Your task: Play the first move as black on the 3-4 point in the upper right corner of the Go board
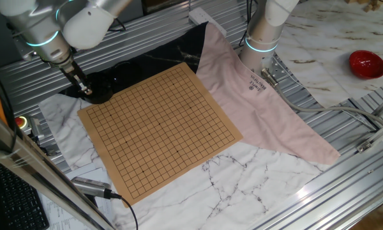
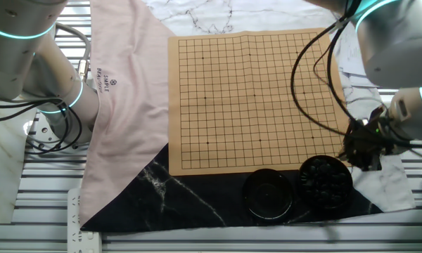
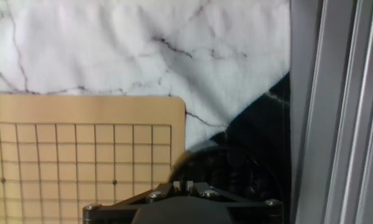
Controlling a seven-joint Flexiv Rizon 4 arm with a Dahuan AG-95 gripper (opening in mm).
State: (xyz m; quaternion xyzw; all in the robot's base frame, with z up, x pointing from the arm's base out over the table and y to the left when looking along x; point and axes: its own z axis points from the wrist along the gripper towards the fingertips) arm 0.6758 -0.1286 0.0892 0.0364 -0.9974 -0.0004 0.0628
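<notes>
The wooden Go board [image 1: 159,128] lies flat on the cloths, and no stone shows on its grid; it also shows in the other fixed view [image 2: 253,98] and the hand view [image 3: 81,137]. A black bowl [image 2: 325,181] holds several glossy black stones just off one board corner, and its dark rim shows in the hand view [image 3: 230,174]. My gripper [image 2: 359,151] hangs above and beside that bowl, off the board's corner [image 1: 83,86]. In the hand view its fingertips [image 3: 181,185] stand close together with only a thin dark gap. No stone shows between them.
A second round black dish [image 2: 269,193] sits next to the stone bowl on the black cloth [image 2: 197,204]. A pink cloth [image 1: 255,96] lies beside the board by another arm's base [image 1: 265,32]. A red bowl [image 1: 367,64] is far off. Metal rails [image 3: 336,112] run alongside.
</notes>
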